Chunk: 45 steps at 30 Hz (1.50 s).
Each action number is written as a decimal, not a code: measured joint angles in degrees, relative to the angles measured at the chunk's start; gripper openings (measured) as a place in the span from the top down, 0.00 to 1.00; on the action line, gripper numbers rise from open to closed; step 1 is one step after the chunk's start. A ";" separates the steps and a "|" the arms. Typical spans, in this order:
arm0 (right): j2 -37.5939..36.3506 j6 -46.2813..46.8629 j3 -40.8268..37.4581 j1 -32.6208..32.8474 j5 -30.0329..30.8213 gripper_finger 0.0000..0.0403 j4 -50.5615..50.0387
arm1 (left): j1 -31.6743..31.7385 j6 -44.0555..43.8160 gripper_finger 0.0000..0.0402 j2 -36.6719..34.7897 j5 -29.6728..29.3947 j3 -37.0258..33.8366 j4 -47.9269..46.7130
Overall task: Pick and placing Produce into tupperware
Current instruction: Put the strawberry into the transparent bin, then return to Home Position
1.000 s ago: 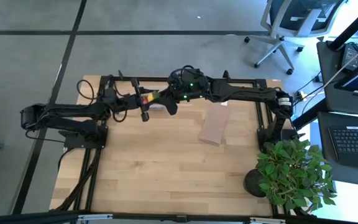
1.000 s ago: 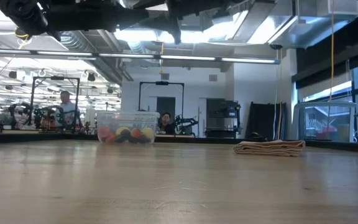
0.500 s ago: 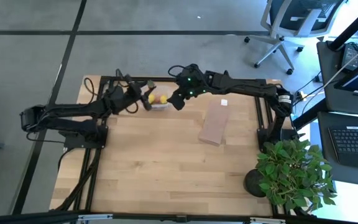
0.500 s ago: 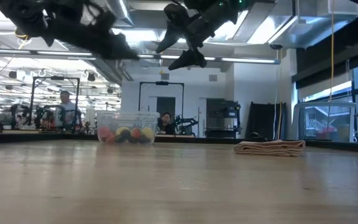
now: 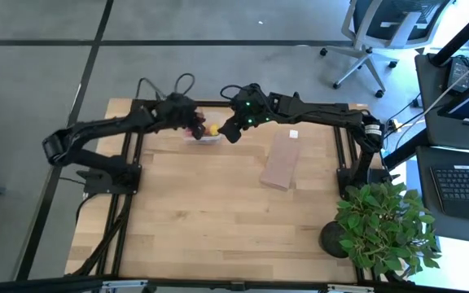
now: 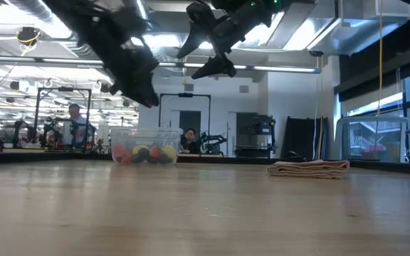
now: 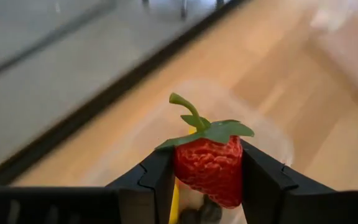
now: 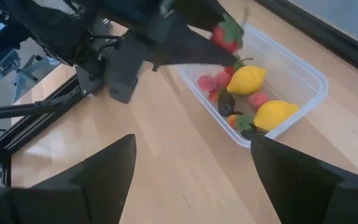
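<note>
The clear tupperware (image 5: 208, 133) stands at the table's far edge, left of centre. It holds two yellow lemons (image 8: 247, 79), red strawberries and dark berries. My left gripper (image 5: 192, 127) hovers just over the tub's left end, shut on a red strawberry (image 7: 209, 169) with a green leaf cap. My right gripper (image 5: 233, 131) hangs open to the right of the tub and above it, with nothing between its fingers (image 8: 104, 174). The low view shows both grippers well above the tub (image 6: 145, 147). My left gripper pinches the strawberry's two opposite sides (image 7: 180, 169) between its two fingers, leaf cap and stem (image 7: 185, 109) sticking out past the fingertips. The fingers slant down from the table's left. The strawberry (image 8: 227, 34) is lifted clear, over the tub's rim.
A folded pinkish-tan cloth (image 5: 281, 161) lies right of centre. A leafy potted plant (image 5: 381, 228) stands at the near right corner. Black frame rails run along the far edge and both sides. Bare wood stretches across the near half.
My left gripper has swung from the near side of the tub toward the far edge, rolling and tipping downward, and carries the strawberry over the tub. My right gripper has drawn back off the tub toward the table's right, then kept still.
</note>
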 joint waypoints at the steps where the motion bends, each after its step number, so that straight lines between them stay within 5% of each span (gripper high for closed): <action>1: 0.00 0.00 0.00 0.13 0.00 0.21 -0.01 | 0.18 -0.04 0.67 1.63 0.41 1.81 -3.42; 14: 0.00 0.02 0.00 2.26 0.00 0.21 -1.25 | 0.35 -1.51 0.66 17.50 8.29 11.91 -15.69; 31: 0.00 0.12 0.00 2.52 -0.01 0.21 -3.36 | 0.37 0.83 0.55 18.88 8.29 12.63 -15.67; 38: -4.90 -3.79 -0.02 2.48 0.86 0.21 -9.09 | -1.00 6.73 0.57 7.58 10.39 12.58 -10.18; 45: -14.62 -12.74 -0.02 5.12 14.19 0.21 -11.58 | -3.74 10.57 0.56 -10.43 14.45 8.61 1.89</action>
